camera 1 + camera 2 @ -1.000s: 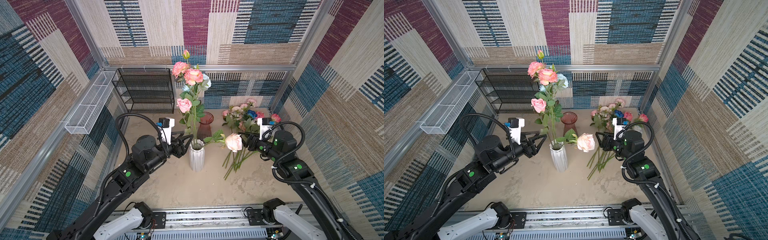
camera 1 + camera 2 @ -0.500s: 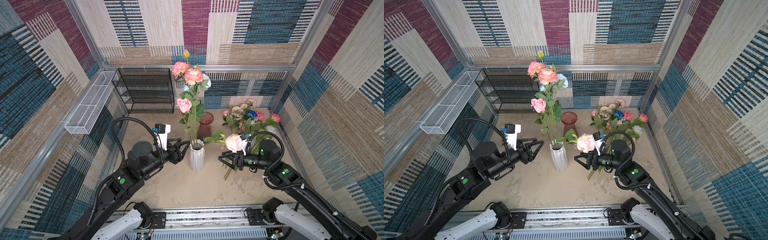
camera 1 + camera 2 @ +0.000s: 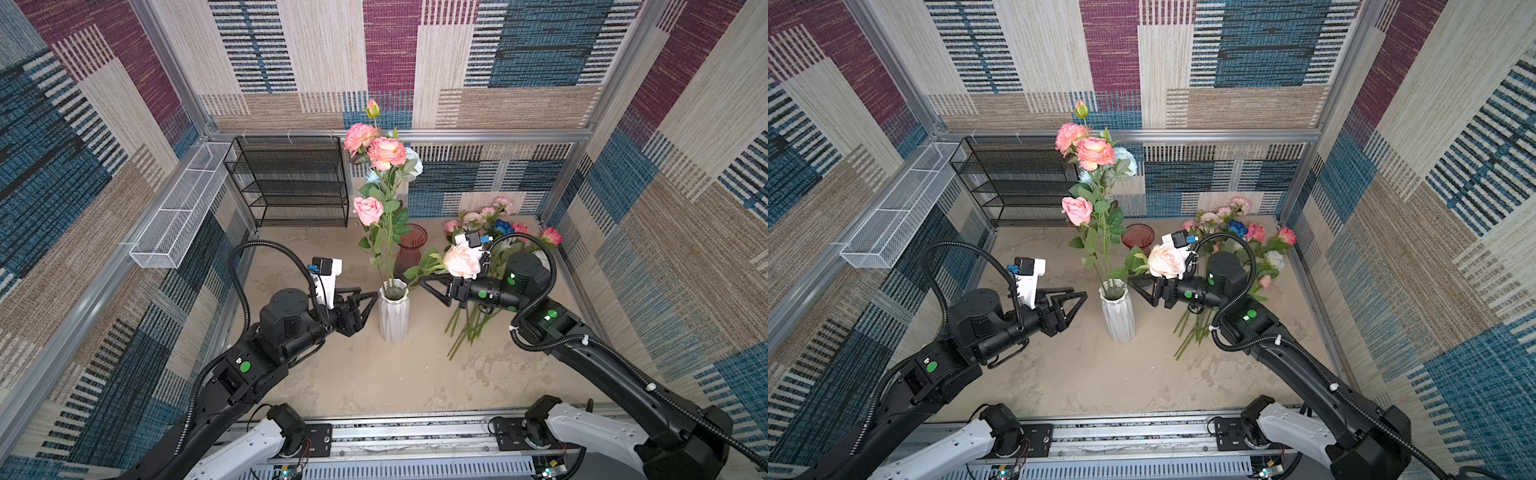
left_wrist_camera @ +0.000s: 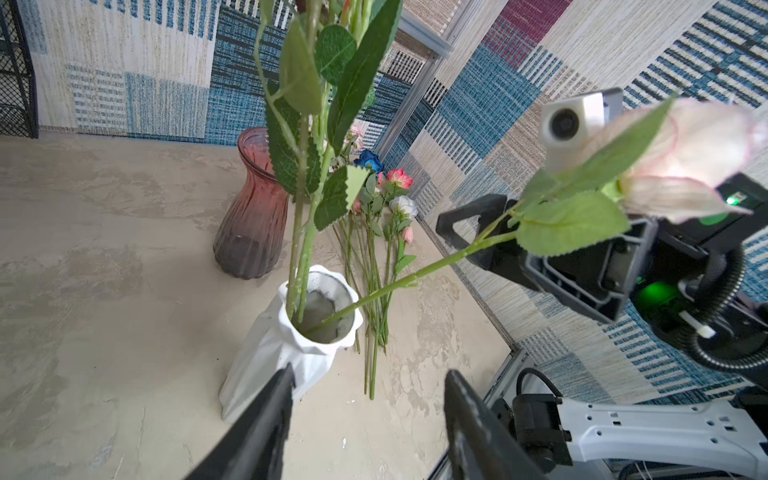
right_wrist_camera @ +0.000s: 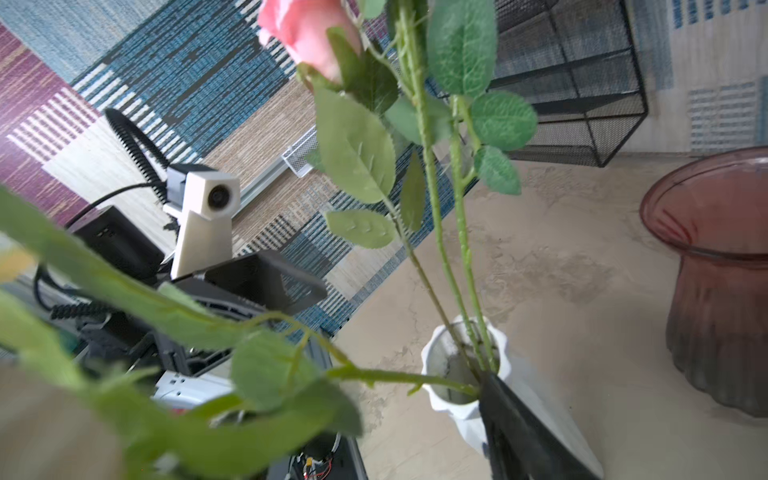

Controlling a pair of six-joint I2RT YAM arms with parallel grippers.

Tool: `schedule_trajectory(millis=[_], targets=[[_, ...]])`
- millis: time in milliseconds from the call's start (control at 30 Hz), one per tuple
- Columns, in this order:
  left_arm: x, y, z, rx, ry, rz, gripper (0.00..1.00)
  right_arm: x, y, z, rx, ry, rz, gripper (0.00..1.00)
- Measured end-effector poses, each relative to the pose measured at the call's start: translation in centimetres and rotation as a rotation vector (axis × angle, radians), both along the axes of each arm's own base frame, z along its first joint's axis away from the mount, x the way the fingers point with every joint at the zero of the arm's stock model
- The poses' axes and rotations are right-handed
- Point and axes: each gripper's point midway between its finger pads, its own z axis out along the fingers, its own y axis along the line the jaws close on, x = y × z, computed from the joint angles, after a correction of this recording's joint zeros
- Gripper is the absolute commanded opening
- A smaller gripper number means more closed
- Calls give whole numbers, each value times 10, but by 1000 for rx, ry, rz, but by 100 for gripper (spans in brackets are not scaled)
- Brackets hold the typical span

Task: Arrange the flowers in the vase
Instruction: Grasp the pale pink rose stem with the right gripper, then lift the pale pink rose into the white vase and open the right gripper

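Observation:
The white ribbed vase [image 3: 394, 320] [image 3: 1119, 316] stands mid-table with several tall flowers [image 3: 386, 153] upright in it. A cream rose [image 3: 461, 259] [image 4: 698, 153] leans out of it to the right, stem end inside the vase mouth [image 4: 320, 307]. My right gripper [image 3: 434, 291] [image 3: 1142, 291] is open just right of the vase, under that leaning stem; leaves hide whether it touches. In the right wrist view only one finger [image 5: 519, 436] shows, beside the vase [image 5: 440, 401]. My left gripper [image 3: 368, 311] [image 4: 370, 374] is open and empty, close to the vase's left side.
More flowers [image 3: 490, 224] [image 3: 1237, 226] lie in a pile at the back right, stems toward the front. A red glass vase [image 3: 411, 245] [image 4: 253, 220] stands behind the white one. A black wire shelf [image 3: 291, 183] sits at the back; a white wire basket [image 3: 178, 220] hangs on the left wall.
My right gripper left the cream rose's head end, swung forward and in toward the vase, and opened wider. My left gripper drew back and down from the stems at the vase mouth.

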Motion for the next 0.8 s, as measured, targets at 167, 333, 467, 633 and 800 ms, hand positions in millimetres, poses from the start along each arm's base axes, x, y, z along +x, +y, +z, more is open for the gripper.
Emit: schedule_trajectory(millis=[167,333,467,633,800], targets=[[-2,1,-8,2,18,-2,56,34,2,15,-18,-33,-94,58],[-4,-3,-18,10,44,-23,56,65,8,19,-44,-17,-158,72],[-4,-5,-24,20,60,-33,55,81,13,16,-77,10,-181,76],[-6,-8,-30,26,80,-49,53,95,13,-5,-124,86,-210,86],[-6,-9,-31,21,87,-54,53,85,10,-11,-136,104,-184,91]])
